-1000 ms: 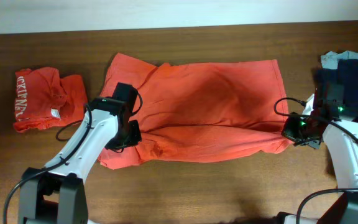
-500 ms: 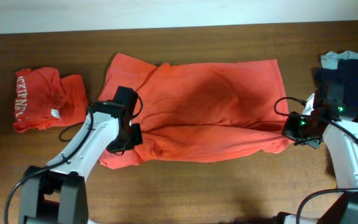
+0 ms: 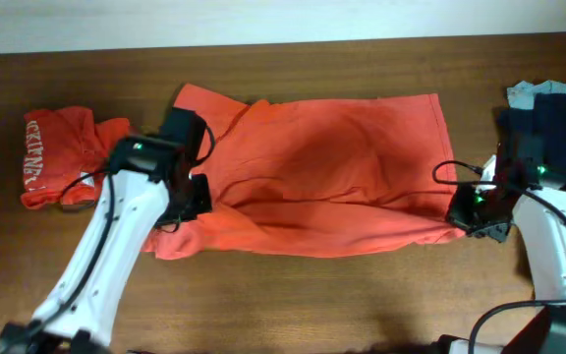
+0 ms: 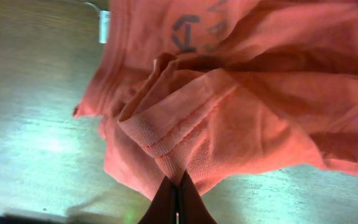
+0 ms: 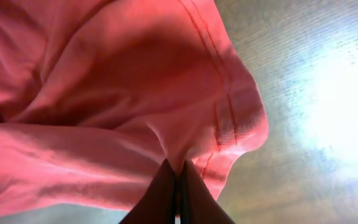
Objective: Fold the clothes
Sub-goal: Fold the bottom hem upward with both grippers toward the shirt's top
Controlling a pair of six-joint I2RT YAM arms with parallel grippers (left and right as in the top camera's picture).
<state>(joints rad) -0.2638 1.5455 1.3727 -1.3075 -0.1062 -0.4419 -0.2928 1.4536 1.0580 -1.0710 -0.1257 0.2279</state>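
A red-orange T-shirt (image 3: 322, 177) lies spread across the middle of the table, its front edge doubled over. My left gripper (image 3: 187, 202) is shut on the shirt's left edge near a sleeve hem (image 4: 179, 134) and holds it lifted; navy lettering (image 4: 194, 31) shows behind. My right gripper (image 3: 460, 211) is shut on the shirt's right hem corner (image 5: 229, 118). A second red-orange T-shirt (image 3: 67, 157), folded, with white lettering and a small white tag, lies at the far left.
A pile of dark navy and pale blue clothes (image 3: 553, 118) sits at the right edge, beside my right arm. The wooden table (image 3: 303, 295) runs to a pale wall at the back.
My left gripper has lifted and moved up and to the left with the shirt's left edge, pulling the fabric leftward. My right gripper has stayed almost in place.
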